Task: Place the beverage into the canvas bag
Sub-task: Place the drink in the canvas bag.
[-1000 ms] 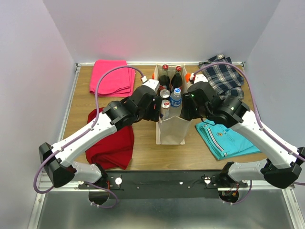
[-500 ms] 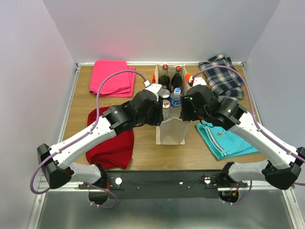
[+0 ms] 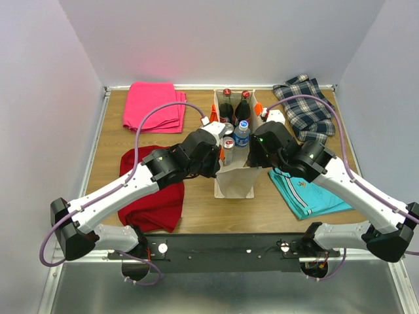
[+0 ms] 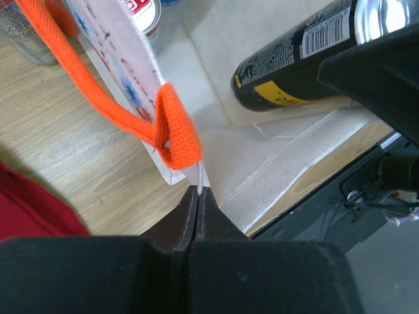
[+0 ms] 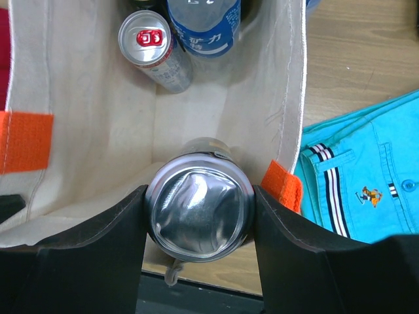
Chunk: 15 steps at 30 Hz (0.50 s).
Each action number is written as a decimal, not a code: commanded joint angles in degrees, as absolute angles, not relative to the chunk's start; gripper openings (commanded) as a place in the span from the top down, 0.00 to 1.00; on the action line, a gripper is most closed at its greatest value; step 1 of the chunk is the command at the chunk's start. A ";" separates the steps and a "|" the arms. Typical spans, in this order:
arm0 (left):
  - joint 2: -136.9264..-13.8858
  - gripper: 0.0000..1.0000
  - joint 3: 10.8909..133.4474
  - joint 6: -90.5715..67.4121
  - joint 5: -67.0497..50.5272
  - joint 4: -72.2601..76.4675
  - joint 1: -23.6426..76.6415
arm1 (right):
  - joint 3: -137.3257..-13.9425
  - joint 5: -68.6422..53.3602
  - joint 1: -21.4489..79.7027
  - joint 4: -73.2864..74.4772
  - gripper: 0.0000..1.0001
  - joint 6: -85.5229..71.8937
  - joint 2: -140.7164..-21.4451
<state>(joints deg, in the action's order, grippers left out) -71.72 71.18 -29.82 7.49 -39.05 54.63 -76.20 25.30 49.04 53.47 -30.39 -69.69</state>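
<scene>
The black can [image 5: 196,204], pinched by the right tool [image 5: 200,219], hangs at the canvas bag's [image 5: 288,98] open mouth. The left wrist view shows the left tool [image 4: 198,191] pressed together on the bag's rim beside an orange strap [image 4: 171,127]. A red-topped can [image 5: 145,38] and a blue-labelled bottle [image 5: 200,23] stand inside. A teal shirt [image 5: 366,183] lies alongside.

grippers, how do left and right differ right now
The left gripper is shut, pinching the bag rim; the right gripper stands wide around a can. The left sits at the rim beside an orange strap; the right hangs over the opening. Both are at the bag's top.
</scene>
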 commanded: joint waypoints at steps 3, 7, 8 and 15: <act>-70.49 1.00 66.89 -25.93 11.24 -46.05 54.93 | -75.67 31.81 49.04 52.56 0.99 -33.40 -71.01; -70.66 1.00 66.09 -24.96 12.65 -47.20 54.84 | -76.29 33.22 48.96 52.21 0.99 -33.75 -72.77; -70.66 1.00 65.92 -24.96 12.92 -47.37 54.93 | -76.46 33.57 48.96 51.86 0.99 -33.66 -73.12; -69.70 1.00 65.92 -24.79 14.50 -47.90 54.93 | -77.78 37.52 48.34 47.21 0.99 -33.05 -76.29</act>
